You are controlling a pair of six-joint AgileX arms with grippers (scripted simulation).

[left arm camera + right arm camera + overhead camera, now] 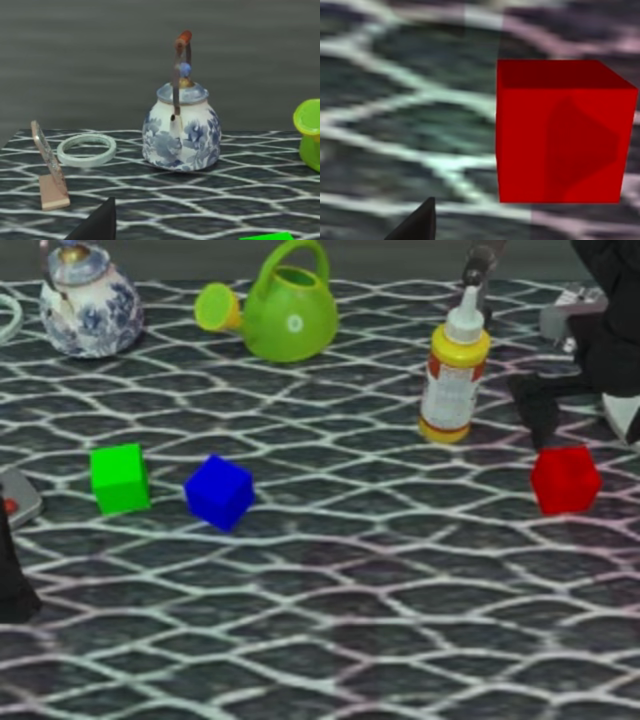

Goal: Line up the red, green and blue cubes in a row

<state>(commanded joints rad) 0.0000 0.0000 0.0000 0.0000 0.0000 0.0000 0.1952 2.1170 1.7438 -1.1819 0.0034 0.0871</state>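
Red cube sits at mid-right of the top view, flat on the dark table w/ its pale web pattern, well apart from the other two cubes. Green cube is at mid-left; blue cube is just beside it to the right, turned at an angle, w/ a small gap btwn them. Those two are roughly level w/ the red one across the frame.

Right gripper hangs at upper right of the top view, just above-left of the red cube in the frame, dark fingers pointing down; whether they are apart or together can't be told. Right wrist view is filled by the red cube close up, right of centre, w/ one dark fingertip at the lower left edge, not touching it.

Left arm is parked at the far left edge of the top view, lower-left; its pincer state can't be told either. Left wrist view shows only one dark finger tip at the bottom.

Along the top of the top view, left to right: blue-and-white floral teapot, lime-green watering can, yellow bottle w/ white nozzle, upright, near the right gripper. Left wrist view also shows the teapot at centre, a pale ring flat on the table at left, and a small stand holding a thin tilted piece at lower left.
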